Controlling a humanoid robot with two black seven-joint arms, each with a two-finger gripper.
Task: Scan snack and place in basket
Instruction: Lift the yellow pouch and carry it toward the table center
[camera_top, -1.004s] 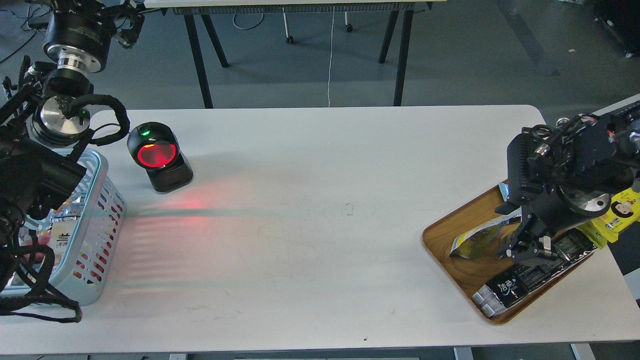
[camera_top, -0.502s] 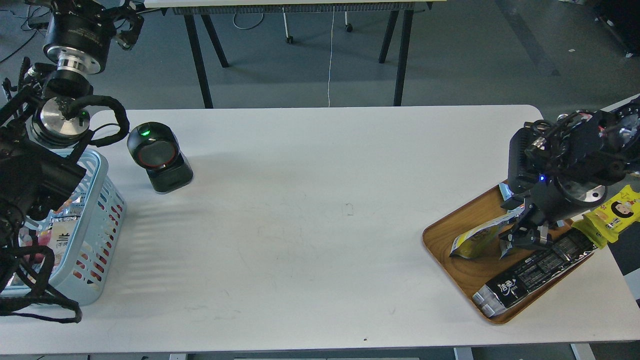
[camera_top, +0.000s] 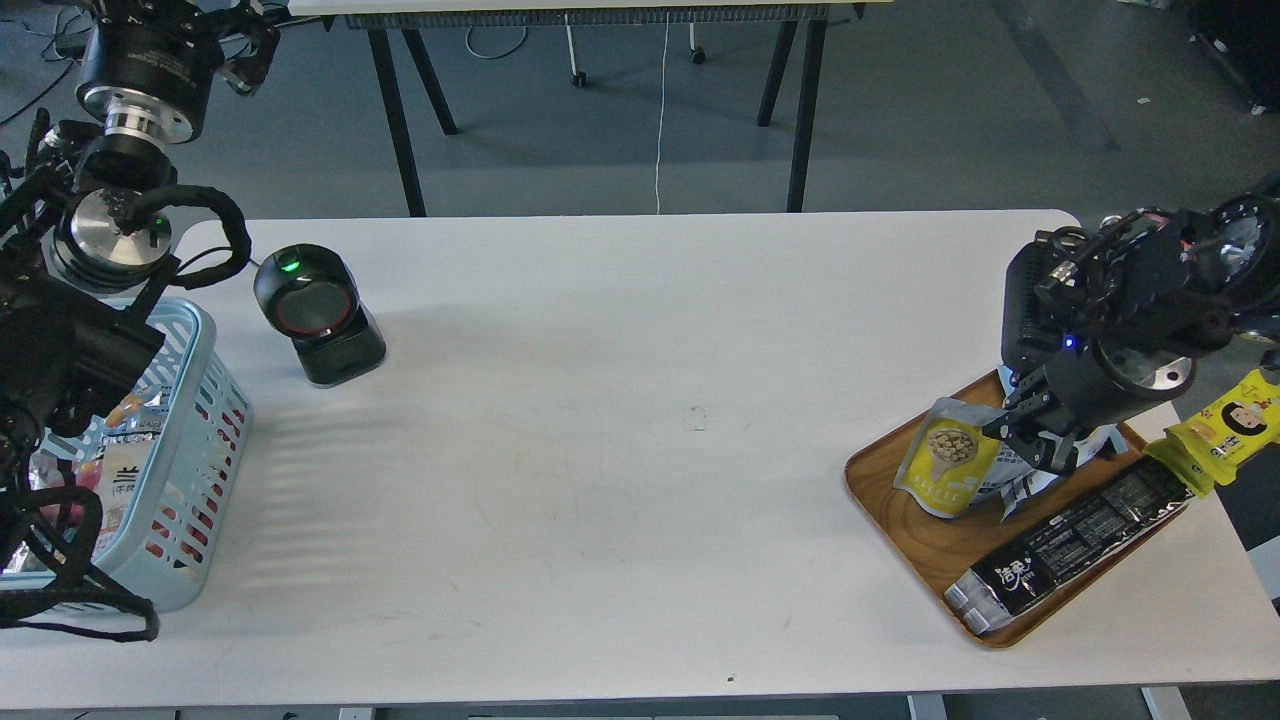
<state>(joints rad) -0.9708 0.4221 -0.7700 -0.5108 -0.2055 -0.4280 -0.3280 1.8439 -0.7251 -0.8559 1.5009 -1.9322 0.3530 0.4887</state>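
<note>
The snack (camera_top: 948, 456), a yellow-and-white pouch picturing beige balls, is tilted up over the left part of the wooden tray (camera_top: 893, 510), its face towards me. My right gripper (camera_top: 1022, 438) is shut on the pouch's right edge and holds it on the tray. The light blue basket (camera_top: 203, 408) stands at the table's left edge with several packets inside. My left arm rises past the basket. Its gripper (camera_top: 243, 48) is out of view.
A black barcode scanner (camera_top: 318, 313) with a green light stands right of the basket. A long black bar pack (camera_top: 1072, 538) and a pale packet (camera_top: 1030, 482) lie on the tray. A yellow packet (camera_top: 1222, 430) lies at the tray's right.
My right gripper has closed on the snack and tipped it up, turning it from lying flat to face up. The scanner's red glow has gone out. The left arm shifted slightly.
</note>
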